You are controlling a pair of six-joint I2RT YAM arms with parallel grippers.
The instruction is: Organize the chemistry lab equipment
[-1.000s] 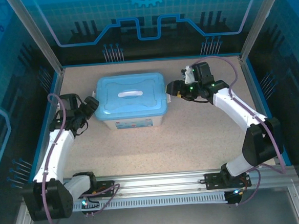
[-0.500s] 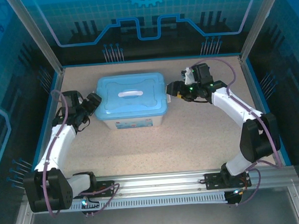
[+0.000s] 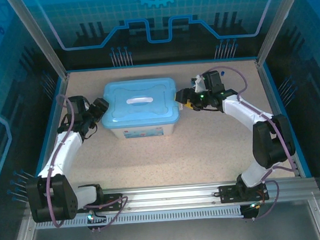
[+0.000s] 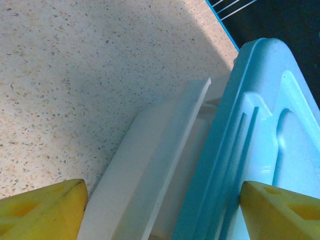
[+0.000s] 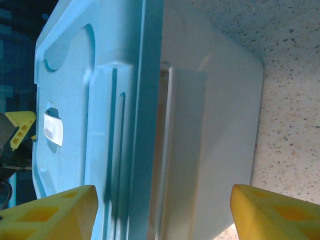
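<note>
The chemistry lab equipment is out of view. The white tub (image 3: 144, 132) stands mid-table with its light-blue lid (image 3: 139, 99) on. My left gripper (image 3: 98, 110) is at the tub's left end. Its yellow fingers are open, one on each side of the lid's edge (image 4: 250, 125) and the white side latch (image 4: 160, 150). My right gripper (image 3: 181, 96) is at the tub's right end, also open. It straddles the lid's rim (image 5: 140, 125) and the white latch (image 5: 185, 140) on that side. Neither gripper holds anything.
The speckled tabletop (image 3: 205, 144) lies bare in front of and to the right of the tub. A blue rim (image 3: 271, 96) borders the table. A metal rail (image 3: 171, 196) runs along the near edge by the arm bases.
Both arms have drawn in toward the tub. The right gripper has slid left up to the lid's right end, and the left gripper has edged closer to the left end.
</note>
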